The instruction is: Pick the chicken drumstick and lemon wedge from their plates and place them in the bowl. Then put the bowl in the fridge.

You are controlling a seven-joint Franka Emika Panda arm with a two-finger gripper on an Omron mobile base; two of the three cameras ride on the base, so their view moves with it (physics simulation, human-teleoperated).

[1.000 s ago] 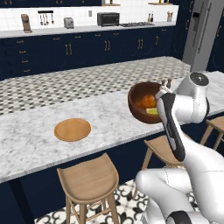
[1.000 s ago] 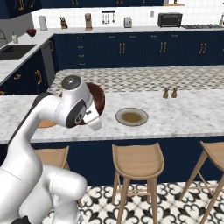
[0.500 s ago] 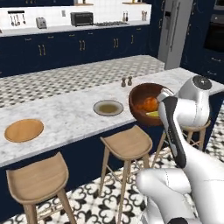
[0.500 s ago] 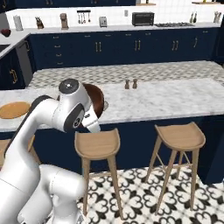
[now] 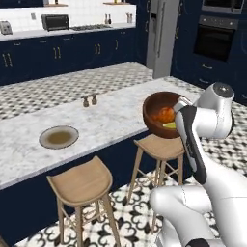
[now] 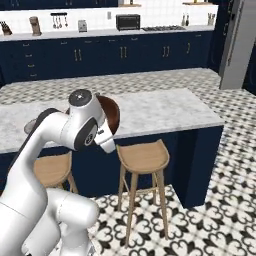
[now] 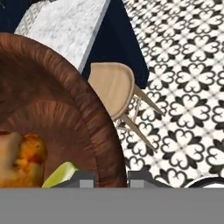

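Bowl point(image 5: 161, 116) first: you carry it in the air off the near edge of the island counter point(image 5: 111, 113), over a wooden stool point(image 5: 161, 147), with the gripper point(image 7: 112, 178) clamped on its thick rim, one fingertip point(image 7: 83, 179) inside the wall and the other outside. Inside it the chicken drumstick point(image 5: 165, 114) lies against the lemon wedge point(image 5: 170, 125), both low on the near side. The bowl looks tipped toward the arm in the left base view, though you cannot judge the angle well from there, so level the wrist before you turn and keep the swing slow; a rim pinch gives little hold against twisting. Further out on the counter, to the left, sits the grey-olive plate point(image 5: 59, 137), bare, with two small shakers point(image 5: 90, 100) beyond it. Farthest off, right of the back counter, stands the fridge point(image 5: 161, 36), its doors apparently closed. Plan to set the bowl down or free the door before you reach for the shelves.
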